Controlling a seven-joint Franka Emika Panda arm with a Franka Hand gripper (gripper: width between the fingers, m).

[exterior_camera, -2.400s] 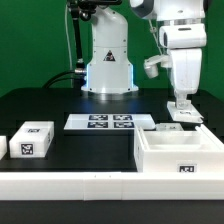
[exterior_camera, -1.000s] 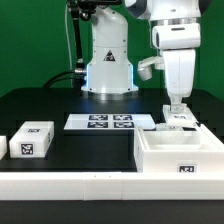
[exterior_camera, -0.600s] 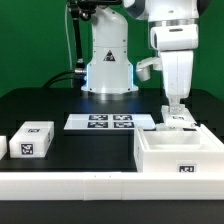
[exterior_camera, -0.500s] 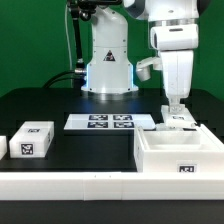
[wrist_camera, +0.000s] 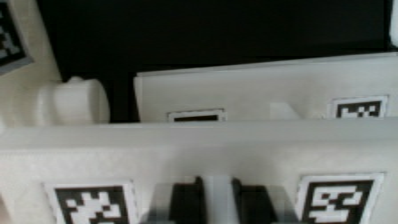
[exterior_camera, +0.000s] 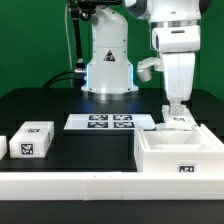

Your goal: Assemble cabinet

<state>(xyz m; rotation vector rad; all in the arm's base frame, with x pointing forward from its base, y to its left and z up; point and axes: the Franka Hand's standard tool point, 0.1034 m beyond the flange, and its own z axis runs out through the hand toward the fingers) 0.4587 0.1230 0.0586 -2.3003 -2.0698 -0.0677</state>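
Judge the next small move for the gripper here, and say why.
Probably keep the gripper shut on the far wall of the cabinet. The exterior view shows it right at that wall; the wrist view shows its fingers flanking a thin white strip. They already clamp it.

Exterior camera faces the robot base across the tabletop, at a distance; wrist camera looks closely at the cabinet, shared by both.
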